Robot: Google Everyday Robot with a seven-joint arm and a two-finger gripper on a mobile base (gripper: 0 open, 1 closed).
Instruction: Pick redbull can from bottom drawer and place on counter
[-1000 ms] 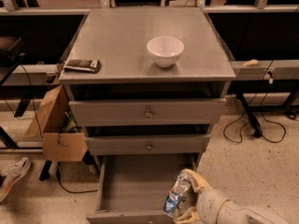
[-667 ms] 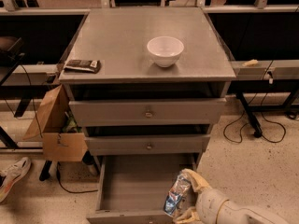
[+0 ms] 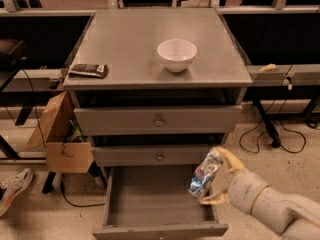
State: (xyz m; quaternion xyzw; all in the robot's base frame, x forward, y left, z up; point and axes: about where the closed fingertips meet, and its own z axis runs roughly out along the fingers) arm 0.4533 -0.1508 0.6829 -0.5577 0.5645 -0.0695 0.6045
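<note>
The gripper (image 3: 212, 178) is low on the right. Its two fingers pinch the can (image 3: 203, 175) from top and bottom. The can is tilted. The open drawer (image 3: 150, 196) is just below and left of the gripper, and the can is over its right side. The counter (image 3: 130, 39) is high above the gripper. On it are a white bowl (image 3: 177, 54) and, further left, a dark packet (image 3: 88, 70).

The tool (image 3: 211, 176) over the bottom drawer (image 3: 150, 196) holds the redbull can (image 3: 204, 172) in plain view.
</note>
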